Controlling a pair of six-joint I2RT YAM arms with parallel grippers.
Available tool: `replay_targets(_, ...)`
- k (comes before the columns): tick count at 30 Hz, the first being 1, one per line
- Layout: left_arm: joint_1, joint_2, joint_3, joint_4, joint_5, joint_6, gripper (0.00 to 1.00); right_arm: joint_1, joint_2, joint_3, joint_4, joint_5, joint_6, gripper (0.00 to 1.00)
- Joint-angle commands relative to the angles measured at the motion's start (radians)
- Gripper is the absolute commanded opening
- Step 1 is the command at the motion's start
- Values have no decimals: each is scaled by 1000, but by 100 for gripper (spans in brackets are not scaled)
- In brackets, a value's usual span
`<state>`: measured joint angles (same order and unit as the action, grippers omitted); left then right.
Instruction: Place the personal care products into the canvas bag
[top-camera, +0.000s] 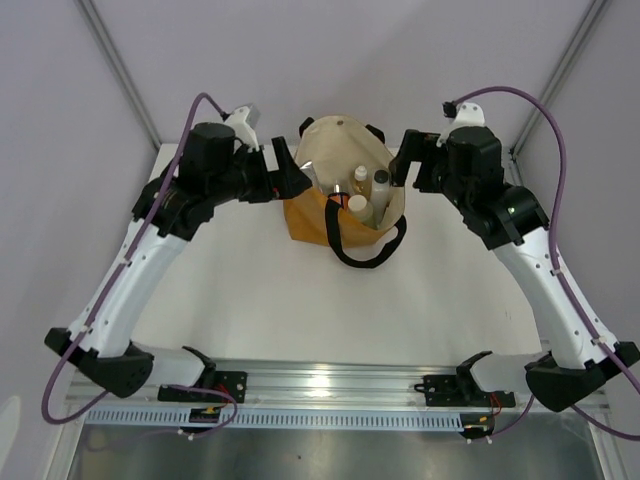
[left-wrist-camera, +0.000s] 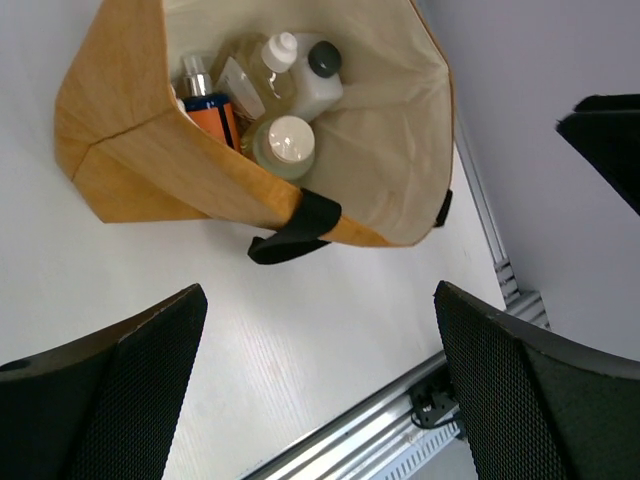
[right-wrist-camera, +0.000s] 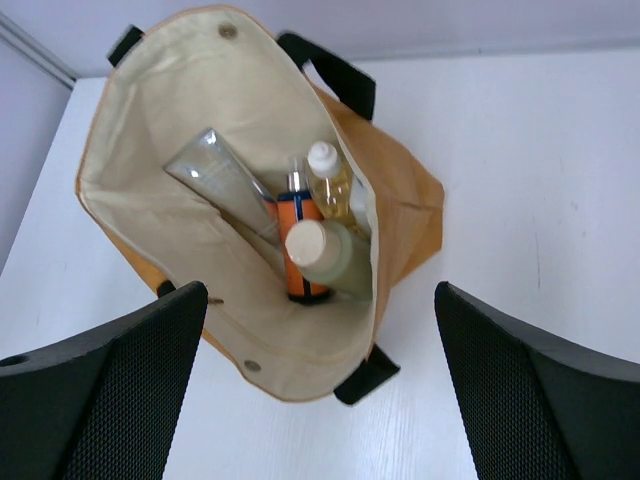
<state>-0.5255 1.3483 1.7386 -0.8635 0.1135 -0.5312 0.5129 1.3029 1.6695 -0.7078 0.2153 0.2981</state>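
Top centre of the overhead view: canvas bag (top-camera: 330, 150) standing open on the white table (top-camera: 300, 310), mouth up, cream lining visible, mustard outer wall toward lower left, one black loop handle (top-camera: 365, 250) drooping onto the table below it. Personal care products all sit inside the bag, bunched at its lower-right part in this view; white caps show, e.g. one bottle (top-camera: 361, 172). Left gripper (top-camera: 300, 172) is just beside the bag's left rim and right gripper (top-camera: 408, 158) just beside its right rim; whether either touches the canvas can't be told. Left wrist view, upper centre: bag wall (left-wrist-camera: 150, 160) w/ contents seen from above, i.e. orange clear-capped bottle (left-wrist-camera: 212, 118) at left, clear white-capped bottle (left-wrist-camera: 285, 145) nearest the rim, grey-capped bottle (left-wrist-camera: 320, 75) upper right, yellowish bottle (left-wrist-camera: 272, 60) beside it, slim clear one (left-wrist-camera: 238, 85) leaning between. Left gripper's fingers (left-wrist-camera: 120, 400) are spread wide at the bottom corners, nothing between them but table. Right wrist view, centre: bag lining (right-wrist-camera: 150, 120), slim clear one (right-wrist-camera: 225, 185) lying aslant against it, orange bottle (right-wrist-camera: 296, 215), yellowish bottle (right-wrist-camera: 330, 185) and white-capped bottle (right-wrist-camera: 320, 250) packed together. Right gripper's fingers (right-wrist-camera: 530, 390) are likewise spread wide, holding nothing. Metal rail (top-camera: 330, 385) runs along the bottom of the overhead view.
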Motion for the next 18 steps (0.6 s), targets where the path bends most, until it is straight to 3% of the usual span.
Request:
replay_targets(1,-5,-87,-105,124,87,5,99,-2,-33,-62,-65,41,142,99)
replay_targets(5,-5,-194,-212,210,130,-9,99,3,-91,-97,-85,108,248,99)
replay_targets(18,-5,-238,-264,239,156,2,99,4,-123,-131,-68,84,236,99)
